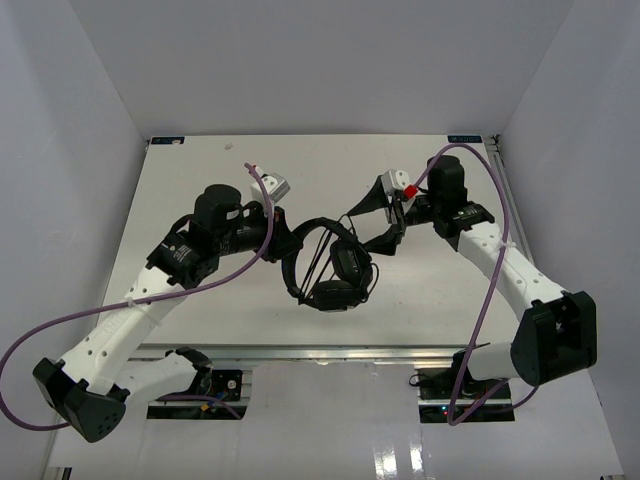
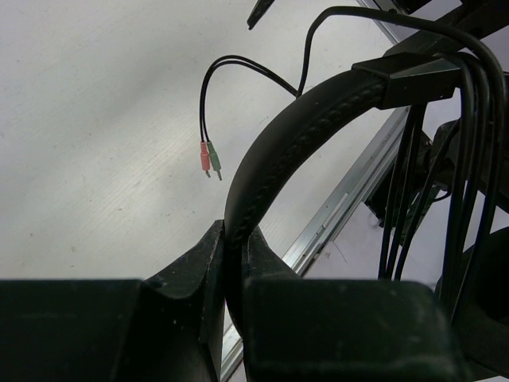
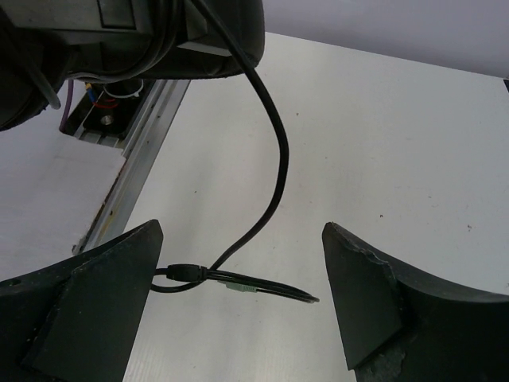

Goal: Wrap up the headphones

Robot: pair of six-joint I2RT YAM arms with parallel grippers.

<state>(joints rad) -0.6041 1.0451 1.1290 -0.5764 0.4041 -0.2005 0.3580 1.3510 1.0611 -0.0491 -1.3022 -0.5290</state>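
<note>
The black headphones (image 1: 335,272) hang above the table's middle, earcups low. My left gripper (image 1: 284,236) is shut on the padded headband (image 2: 306,123), which runs up out of the fingers (image 2: 199,263). Several turns of thin black cable (image 2: 469,103) lie over the headband by an earcup. The cable's end hangs free with a pink and a green plug (image 2: 211,159). My right gripper (image 1: 387,222) is open just right of the headset. In the right wrist view the loose cable (image 3: 274,159) drops from an earcup (image 3: 191,36) and hangs between the open fingers (image 3: 103,278) with its splitter (image 3: 183,272).
An aluminium rail (image 1: 300,352) runs along the table's near edge; it also shows in the left wrist view (image 2: 350,199) and the right wrist view (image 3: 135,159). White walls close off the left, back and right. Purple robot cables (image 1: 150,300) loop beside both arms.
</note>
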